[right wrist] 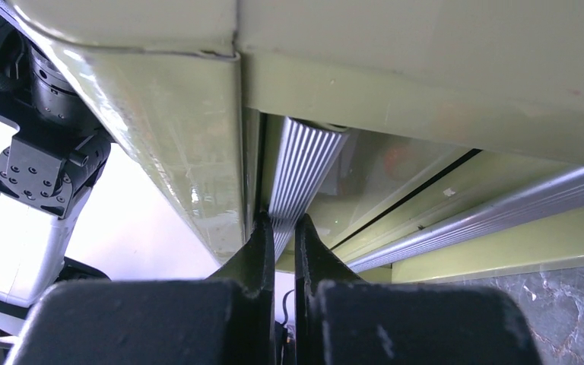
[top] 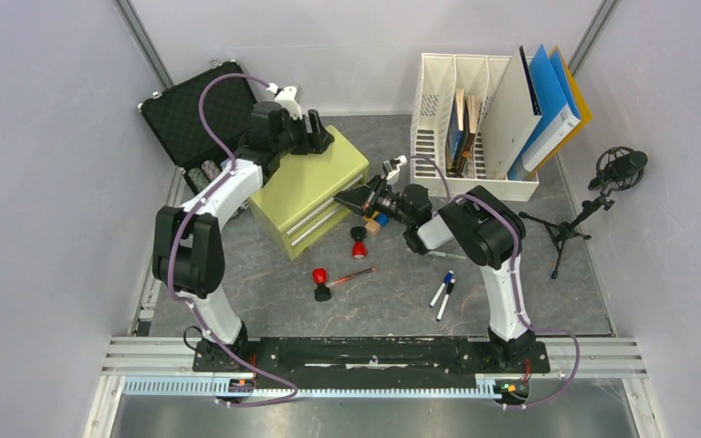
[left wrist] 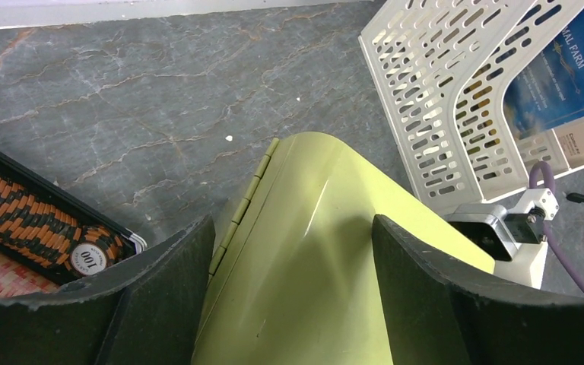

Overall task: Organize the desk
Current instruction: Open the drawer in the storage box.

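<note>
The desk (top: 402, 306) is dark grey marbled stone. A yellow-green drawer cabinet (top: 315, 182) stands on it at the back left. My left gripper (top: 324, 137) is closed on the cabinet's back corner, its jaws spread on either side, holding the cabinet. My right gripper (top: 351, 199) is at the cabinet's front right corner. In the right wrist view its jaws (right wrist: 283, 224) are shut on the end of the ribbed silver handle (right wrist: 300, 163) of the top drawer.
A black case of poker chips (top: 192, 114) lies behind the cabinet. A white file rack (top: 470, 119) holds blue and yellow folders. A microphone on a tripod (top: 593, 196) stands at right. Two red stamps (top: 320, 278), a red pen (top: 354, 276) and two markers (top: 443, 292) lie mid-desk.
</note>
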Robot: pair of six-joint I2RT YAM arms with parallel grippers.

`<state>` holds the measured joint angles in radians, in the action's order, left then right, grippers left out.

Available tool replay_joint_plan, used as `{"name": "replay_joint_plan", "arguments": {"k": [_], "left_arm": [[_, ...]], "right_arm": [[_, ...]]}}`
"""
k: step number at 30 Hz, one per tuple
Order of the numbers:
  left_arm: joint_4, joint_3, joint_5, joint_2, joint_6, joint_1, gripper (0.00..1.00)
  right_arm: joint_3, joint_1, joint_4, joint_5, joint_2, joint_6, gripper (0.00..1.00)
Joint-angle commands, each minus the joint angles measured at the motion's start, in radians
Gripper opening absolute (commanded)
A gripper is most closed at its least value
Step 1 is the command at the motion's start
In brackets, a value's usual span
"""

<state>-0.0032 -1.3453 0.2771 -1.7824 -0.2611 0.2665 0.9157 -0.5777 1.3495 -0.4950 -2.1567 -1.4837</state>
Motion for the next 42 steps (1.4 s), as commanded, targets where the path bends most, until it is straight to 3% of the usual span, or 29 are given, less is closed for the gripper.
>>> {"name": "replay_joint_plan", "arguments": {"k": [1, 42], "left_arm": [[-0.463, 0.100, -0.032, -0.163, -0.017, 0.064, 0.63], [-0.517, 0.043, -0.121, -0.219, -0.027, 0.050, 0.63]], "right_arm": [[0.000, 0.003, 0.142, 0.000, 0.097, 0.046, 0.00], [-0.142, -0.026, 0.142, -0.015, 0.214, 0.075, 0.00]]}}
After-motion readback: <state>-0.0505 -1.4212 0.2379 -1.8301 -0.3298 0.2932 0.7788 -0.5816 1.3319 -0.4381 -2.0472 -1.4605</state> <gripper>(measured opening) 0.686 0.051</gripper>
